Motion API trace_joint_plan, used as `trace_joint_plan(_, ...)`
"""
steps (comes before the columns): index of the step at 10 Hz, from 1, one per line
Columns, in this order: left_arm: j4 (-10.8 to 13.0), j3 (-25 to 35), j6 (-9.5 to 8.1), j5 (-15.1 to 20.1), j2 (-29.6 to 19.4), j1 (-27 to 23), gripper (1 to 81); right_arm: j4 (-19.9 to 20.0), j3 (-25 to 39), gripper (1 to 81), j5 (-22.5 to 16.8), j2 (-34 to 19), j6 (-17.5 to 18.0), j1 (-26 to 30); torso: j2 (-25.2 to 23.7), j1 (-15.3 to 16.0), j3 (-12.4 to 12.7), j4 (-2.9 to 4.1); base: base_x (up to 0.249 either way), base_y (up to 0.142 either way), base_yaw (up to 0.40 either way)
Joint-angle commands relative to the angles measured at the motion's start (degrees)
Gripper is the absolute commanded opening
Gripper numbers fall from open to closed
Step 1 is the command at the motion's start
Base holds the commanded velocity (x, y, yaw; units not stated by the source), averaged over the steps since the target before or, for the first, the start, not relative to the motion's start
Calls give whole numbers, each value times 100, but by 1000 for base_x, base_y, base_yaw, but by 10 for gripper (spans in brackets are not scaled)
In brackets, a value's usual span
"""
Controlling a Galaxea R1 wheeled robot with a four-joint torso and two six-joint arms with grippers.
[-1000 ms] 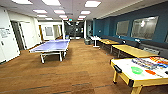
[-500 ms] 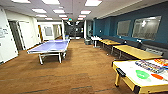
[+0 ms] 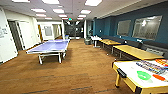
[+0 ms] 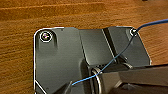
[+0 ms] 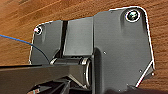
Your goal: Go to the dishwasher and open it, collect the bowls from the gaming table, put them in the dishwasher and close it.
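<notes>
The gaming table (image 3: 130, 72), with a white top and yellow edges, stands at the lower right of the head view. On it lie a light green bowl (image 3: 144, 75) and, just to its right, a flatter orange-red bowl (image 3: 159, 77). The dishwasher is out of view. Both wrist views look down on the robot's dark plate over brown wood-patterned floor, with a thin blue cable (image 4: 117, 56) crossing the left wrist view.
A blue table-tennis table (image 3: 50, 46) stands left of centre. Yellow wood-topped tables (image 3: 136, 51) line the dark blue right wall. Colourful flat items (image 3: 152, 65) lie at the far end of the gaming table. Brown floor (image 3: 80, 70) stretches between the tables to a far doorway.
The whole head view has shifted slightly: the white-topped table and its bowls sit a little lower and nearer, so the camera has moved forward. Nothing in the room has moved.
</notes>
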Motion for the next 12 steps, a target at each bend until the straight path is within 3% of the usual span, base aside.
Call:
trace_joint_plan(1,39,11,14,258,-13,-242,811,38,15,811,-305,22,-20,288,0,2,0,0,0,0,0)
trace_joint_plan(8,39,11,-3,267,-57,-260,811,38,15,811,-323,31,-20,288,0,-9,0,0,0,0,0)
trace_joint_plan(12,66,11,49,373,-13,-277,811,38,15,811,-323,31,-20,280,-2,-9,0,0,0,0,-377)
